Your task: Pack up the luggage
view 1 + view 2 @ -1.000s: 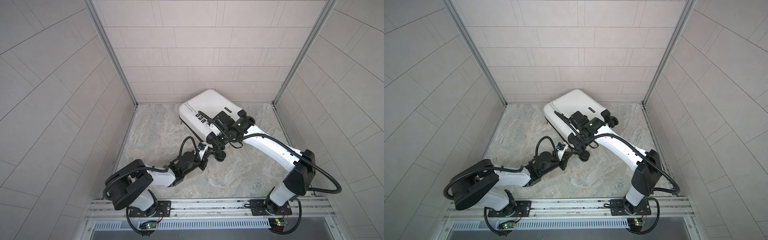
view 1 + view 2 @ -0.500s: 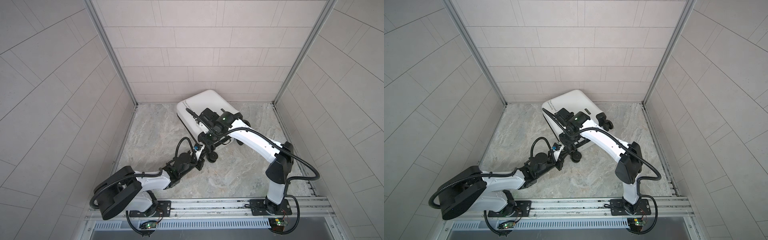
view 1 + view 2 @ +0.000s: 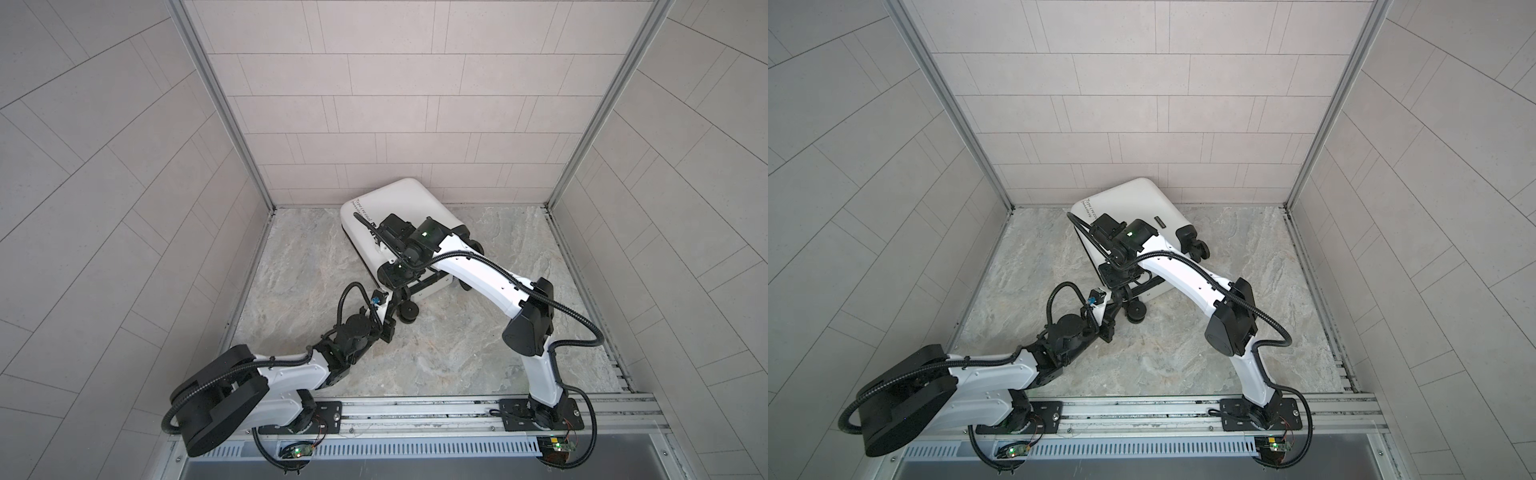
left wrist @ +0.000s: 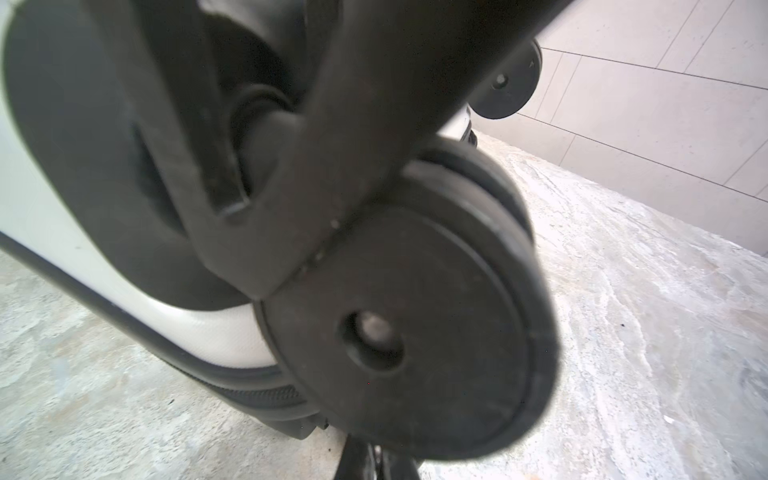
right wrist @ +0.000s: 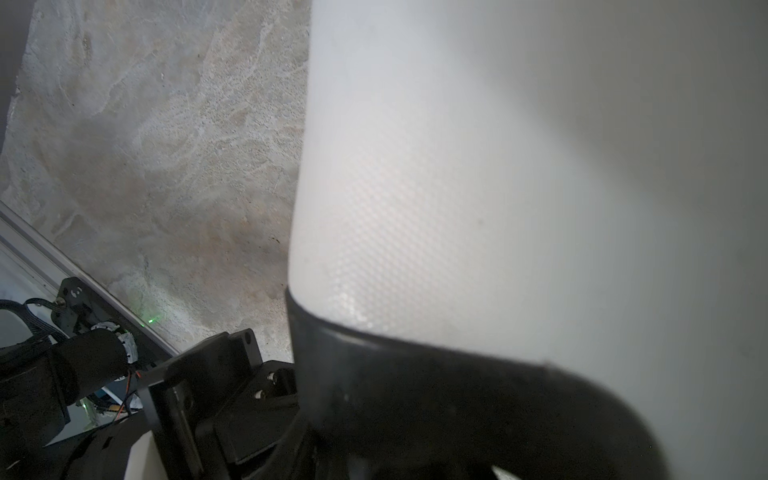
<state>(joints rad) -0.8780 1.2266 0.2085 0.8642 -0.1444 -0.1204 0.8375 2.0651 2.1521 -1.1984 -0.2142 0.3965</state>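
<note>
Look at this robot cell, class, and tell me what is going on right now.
Two robot arms are working on a white suitcase that lies, apparently zipped shut, on the stone-patterned floor near the back wall. The left gripper is closed, right beside the suitcase's near wheel; whether it pinches anything is hidden. The right gripper reaches down onto the same near corner of the shell, and its jaws cannot be made out.

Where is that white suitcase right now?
In both top views the luggage lies at the back of the floor, centre, close to the tiled back wall.
</note>
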